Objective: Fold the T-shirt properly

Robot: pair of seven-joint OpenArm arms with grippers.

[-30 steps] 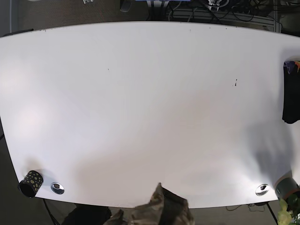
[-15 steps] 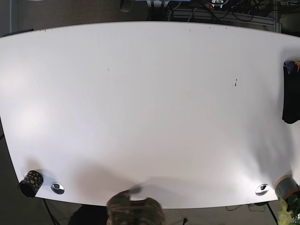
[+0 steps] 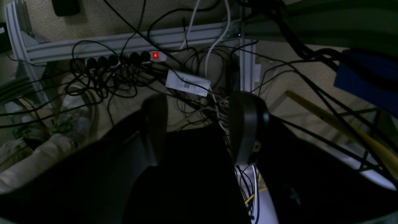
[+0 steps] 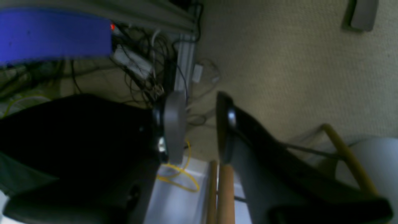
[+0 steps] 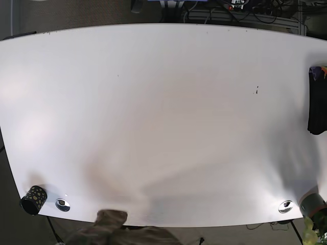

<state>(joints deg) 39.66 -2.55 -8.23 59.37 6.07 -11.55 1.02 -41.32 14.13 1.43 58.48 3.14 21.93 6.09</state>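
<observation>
Worktop (image 5: 153,112): big white surface filling the base view, bare across the middle, only a few tiny dark specks on it.
T-shirt (image 5: 122,232): camo-patterned bundle at the near edge of the worktop, mostly hanging below the edge, only its top poking into the base view. Blurry, can't tell how it's folded. Not visible in either wrist view.
Dark cloth (image 5: 318,102): folded dark piece at the far right edge of the base view, cut off by the frame.
Cup (image 5: 32,199): small black one with pale dots, near-left corner of the worktop, just beside a shiny metal disc (image 5: 62,204).
Second metal disc (image 5: 285,206): near-right corner, same look as the first.
Left claw (image 3: 199,127): seen only in the left wrist view, jaws spread apart, nothing between them. Pointing at the floor, not the worktop.
Under left claw: tangle of black cables (image 3: 124,71), a power strip (image 3: 124,58) with a red light, grey aluminium framing (image 3: 130,40), beige carpet.
Right claw (image 4: 197,124): only in the right wrist view, jaws parted with a clear gap, holding nothing. Also aimed off the worktop.
Under right claw: beige carpet (image 4: 295,56), a wooden rod (image 4: 225,193), yellow wire (image 4: 178,180), blue blur (image 4: 53,34) top left.
Base view vs wrists: neither arm shows up in the base view.
</observation>
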